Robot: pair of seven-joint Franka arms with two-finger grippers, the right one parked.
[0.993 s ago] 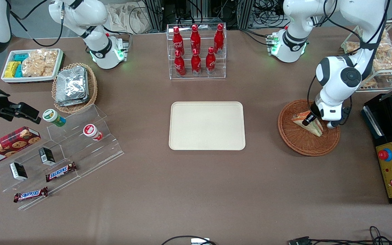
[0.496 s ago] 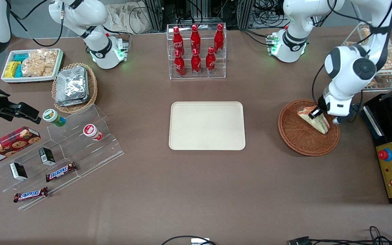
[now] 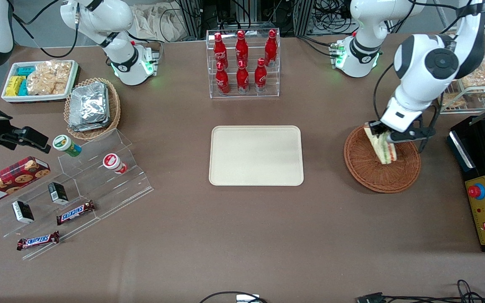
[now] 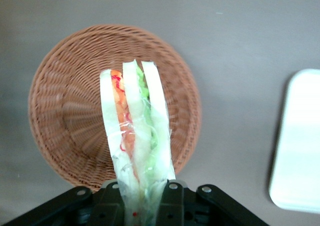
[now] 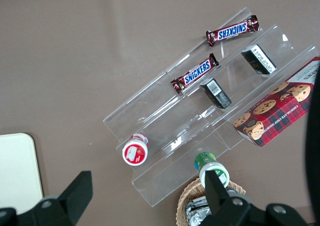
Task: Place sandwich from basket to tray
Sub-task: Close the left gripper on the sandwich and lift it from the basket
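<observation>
The gripper sits at the right of the front view, above the rim of the basket on the side farther from the camera. Its fingers are clamped on the sandwich, which hangs edge-on over the basket interior. In the left wrist view the sandwich shows three pale bread slices with orange-red and green filling under clear wrap, its gripped end pinched in the gripper, and the basket lies beneath it. Whether the sandwich's free end touches the weave cannot be told.

The tray lies at frame centre, flat on the brown table, well apart from the basket and bare.

Legible markings: two bars reading "SNICKERS" sit at lower left on a clear stepped display. A red tartan cookie box beside it shows pictures of cookies but no readable words, in the right wrist view too. Six red bottles with white script stand in a clear rack at upper centre; the script is too small to read. Two round-lidded cups and two small dark boxes also sit on the display, their labels unreadable.

At upper left, a tan basket of foil packets sits beside a white tray of snack packets.
</observation>
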